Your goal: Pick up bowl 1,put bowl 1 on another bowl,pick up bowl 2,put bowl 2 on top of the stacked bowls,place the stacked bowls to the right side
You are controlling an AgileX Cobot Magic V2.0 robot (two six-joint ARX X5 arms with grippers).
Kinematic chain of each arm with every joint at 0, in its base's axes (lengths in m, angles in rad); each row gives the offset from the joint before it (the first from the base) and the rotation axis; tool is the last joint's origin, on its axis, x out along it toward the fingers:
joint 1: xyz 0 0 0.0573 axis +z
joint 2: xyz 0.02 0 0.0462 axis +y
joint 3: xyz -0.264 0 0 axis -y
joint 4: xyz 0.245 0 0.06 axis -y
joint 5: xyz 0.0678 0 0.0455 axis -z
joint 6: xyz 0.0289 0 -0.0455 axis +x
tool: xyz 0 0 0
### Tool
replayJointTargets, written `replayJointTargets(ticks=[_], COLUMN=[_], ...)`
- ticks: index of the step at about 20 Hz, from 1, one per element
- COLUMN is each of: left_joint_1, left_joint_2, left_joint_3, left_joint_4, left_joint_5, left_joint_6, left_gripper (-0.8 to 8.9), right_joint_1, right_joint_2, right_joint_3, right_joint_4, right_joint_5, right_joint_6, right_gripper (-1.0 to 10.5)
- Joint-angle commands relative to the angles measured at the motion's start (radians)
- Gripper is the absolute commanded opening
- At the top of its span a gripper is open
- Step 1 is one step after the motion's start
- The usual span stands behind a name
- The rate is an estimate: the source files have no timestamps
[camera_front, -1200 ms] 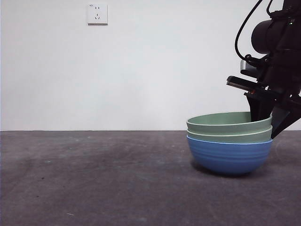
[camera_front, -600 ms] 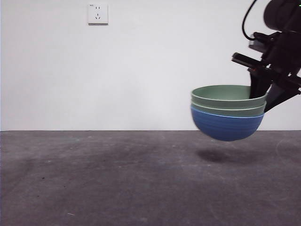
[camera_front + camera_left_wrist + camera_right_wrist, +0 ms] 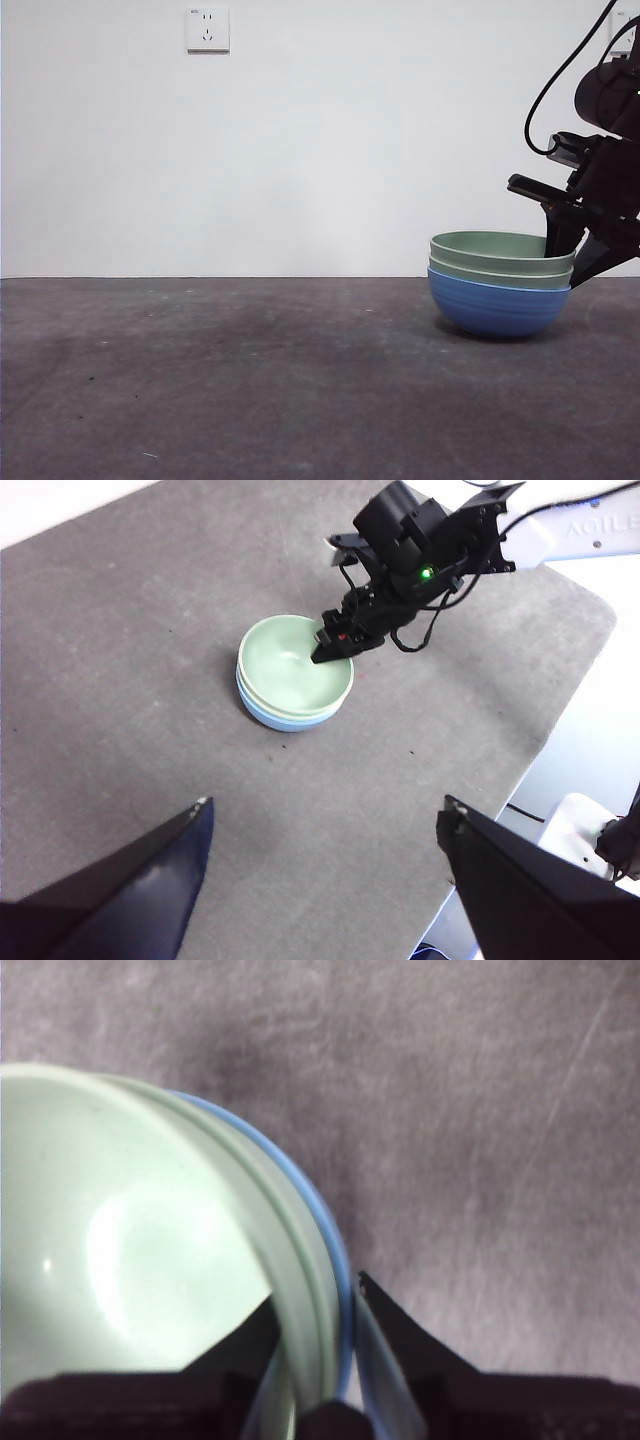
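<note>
The stacked bowls stand on the grey table at the right of the front view. Two pale green bowls (image 3: 500,250) are nested in the blue bowl (image 3: 498,310), whose base is down at the table top. My right gripper (image 3: 573,256) is shut on the stack's right rim; in the right wrist view its jaws (image 3: 315,1325) pinch the green rims (image 3: 300,1260) and the blue rim (image 3: 338,1260) together. My left gripper (image 3: 325,815) hangs high above the table, open and empty, looking down on the stack (image 3: 290,670) and the right gripper (image 3: 332,645).
A white wall socket (image 3: 207,29) is on the back wall. The grey table mat (image 3: 250,380) stretches left of the stack. In the left wrist view, the mat's edge (image 3: 560,710) lies a little beyond the stack.
The right gripper lifted the stack off the table, carried it toward the back wall, and has lowered it back to the table top, still gripping the rim.
</note>
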Motion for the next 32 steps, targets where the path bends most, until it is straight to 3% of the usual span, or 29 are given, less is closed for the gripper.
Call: replayJointTargets(ticks=[1,5,9,15,20,25,32], left_joint_1=[0.002,0.002,0.002,0.002,0.002,0.002,0.002], left_joint_2=[0.001,0.001,0.002,0.002,0.002,0.002,0.002], left_joint_3=[-0.002,-0.002,-0.002,-0.002,-0.002,-0.002,-0.002], left_joint_4=[-0.005,-0.006,-0.013,-0.015,-0.016,-0.043,-0.122], left_joint_5=[0.000,0.000,0.000,0.000,0.000,0.000,0.001], left_joint_6=[0.008,0.008,0.008,0.008,0.008,0.029,0.064], left_gripper=[3.77,3.77,3.77,3.77,3.77,3.77,3.77], right_joint_1=[0.002,0.003,0.003,0.003,0.003,0.008,0.112], right_joint_2=[0.035,0.035,0.031,-0.030,-0.185,-0.428,-0.755], right_joint_3=[-0.010,-0.010,-0.010,-0.003,-0.002,-0.002,-0.002], right_joint_4=[-0.007,-0.022,-0.040,-0.043,-0.076,-0.359,-0.705], right_joint_5=[0.010,0.001,-0.002,-0.002,-0.001,-0.029,-0.026], right_joint_6=[-0.002,-0.006,-0.006,-0.027,-0.027,-0.061,-0.104], right_gripper=[-0.2,0.2,2.5,2.6,2.6,2.6,2.5])
